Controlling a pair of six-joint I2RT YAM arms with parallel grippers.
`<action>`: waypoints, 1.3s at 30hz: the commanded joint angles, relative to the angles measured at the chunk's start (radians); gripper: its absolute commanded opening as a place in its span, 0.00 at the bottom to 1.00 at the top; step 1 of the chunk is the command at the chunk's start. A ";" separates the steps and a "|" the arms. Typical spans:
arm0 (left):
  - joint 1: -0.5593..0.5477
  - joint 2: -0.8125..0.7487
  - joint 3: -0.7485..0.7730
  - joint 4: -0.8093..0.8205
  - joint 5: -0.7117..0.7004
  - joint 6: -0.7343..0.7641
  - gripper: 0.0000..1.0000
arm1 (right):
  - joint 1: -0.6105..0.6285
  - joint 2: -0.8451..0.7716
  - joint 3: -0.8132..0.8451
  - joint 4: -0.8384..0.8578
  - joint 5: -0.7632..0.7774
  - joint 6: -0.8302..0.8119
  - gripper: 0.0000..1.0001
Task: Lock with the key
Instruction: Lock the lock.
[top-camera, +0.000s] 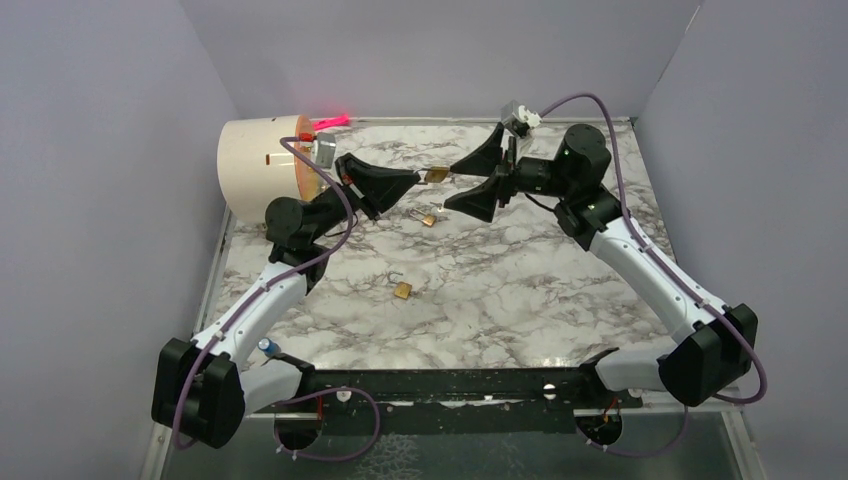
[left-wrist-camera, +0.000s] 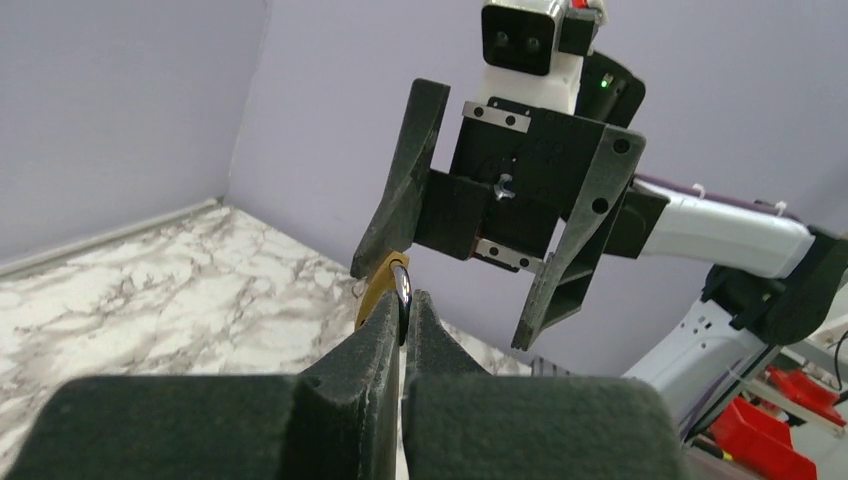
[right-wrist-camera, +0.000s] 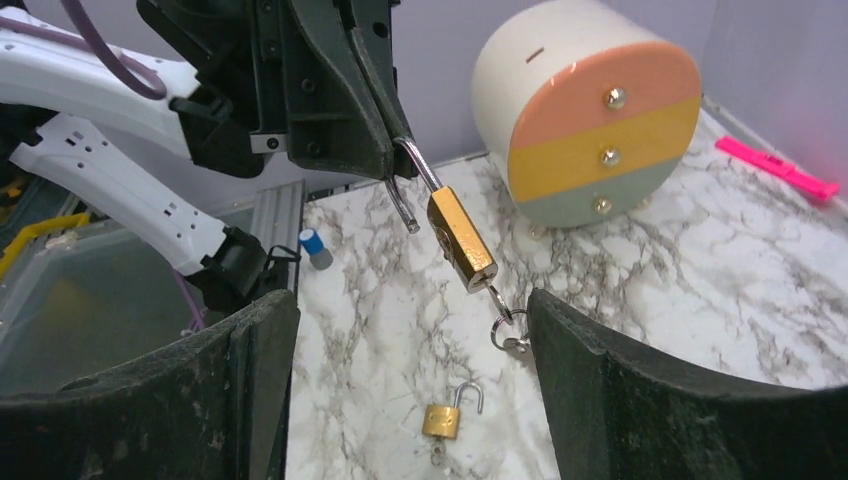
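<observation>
A brass padlock (right-wrist-camera: 461, 238) hangs in the air above the back of the marble table (top-camera: 560, 290). Its steel shackle (right-wrist-camera: 410, 175) is swung open, and my left gripper (left-wrist-camera: 402, 312) is shut on that shackle. A silver key (right-wrist-camera: 497, 297) sticks out of the lock's bottom, with a ring (right-wrist-camera: 507, 332) dangling from it. My right gripper (right-wrist-camera: 405, 310) faces the padlock, open wide, with nothing between its fingers. The ring hangs close to the right finger (right-wrist-camera: 600, 380). From above, the padlock (top-camera: 437, 174) sits between my left gripper (top-camera: 418, 177) and my right gripper (top-camera: 452, 187).
Two more open padlocks lie on the table, one below the grippers (top-camera: 428, 217) and one nearer the front (top-camera: 402, 290). A cream drum with a striped face (top-camera: 260, 165) stands at the back left. A pink object (top-camera: 333, 122) lies behind it. A small blue-capped item (top-camera: 266, 346) sits by the left arm.
</observation>
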 joint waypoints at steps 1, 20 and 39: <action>0.007 0.014 0.015 0.193 -0.083 -0.091 0.00 | -0.002 0.019 0.056 0.135 -0.065 0.010 0.87; 0.008 0.033 0.055 0.242 -0.033 -0.143 0.00 | -0.002 0.127 0.083 0.364 -0.082 0.077 0.80; 0.049 0.035 0.024 0.244 -0.014 -0.134 0.00 | -0.002 0.186 0.159 0.350 -0.238 0.194 0.57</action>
